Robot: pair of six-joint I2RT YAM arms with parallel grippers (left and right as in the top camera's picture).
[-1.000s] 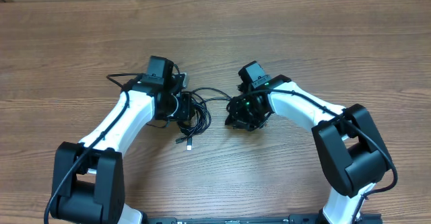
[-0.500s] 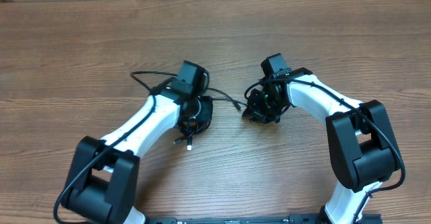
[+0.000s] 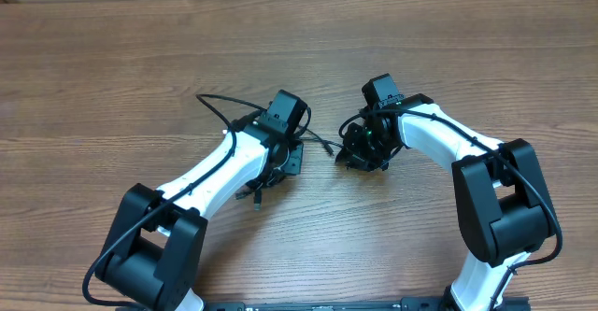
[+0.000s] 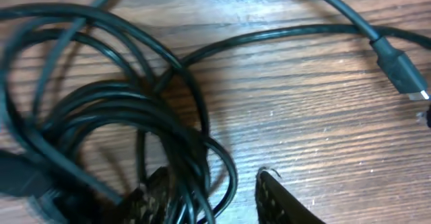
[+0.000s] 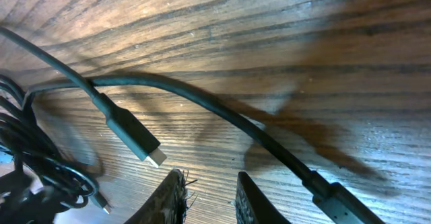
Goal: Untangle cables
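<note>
**Ann:** Shifted well to the right since a second ago, that left arm. Its left gripper (image 3: 280, 157) now hangs over the bundle of cables (image 3: 264, 178) near the middle of the table (image 3: 420, 49).

**Ben:** And the other side?

**Ann:** The right gripper (image 3: 364, 152) has drifted right and a bit farther up the table too, and now sits still. A stray plug (image 3: 327, 148) trails out of the bundle and lies between the two arms, just beside it.

**Ben:** How are the pincers?

**Ann:** On the left wrist camera the jaws stand partway apart. Loops of the coil (image 4: 101, 109) lie loose in the gap and bare wood shows beside the strands, so nothing is pinched. On the right the jaws are narrow, with only wood between them, gripping nothing.

**Ben:** And that silver tip?

**Ann:** It's flat on the wood, just ahead of the right fingers (image 5: 246, 197). A second cord (image 5: 222, 113) crosses behind it, running down to the right.
</note>
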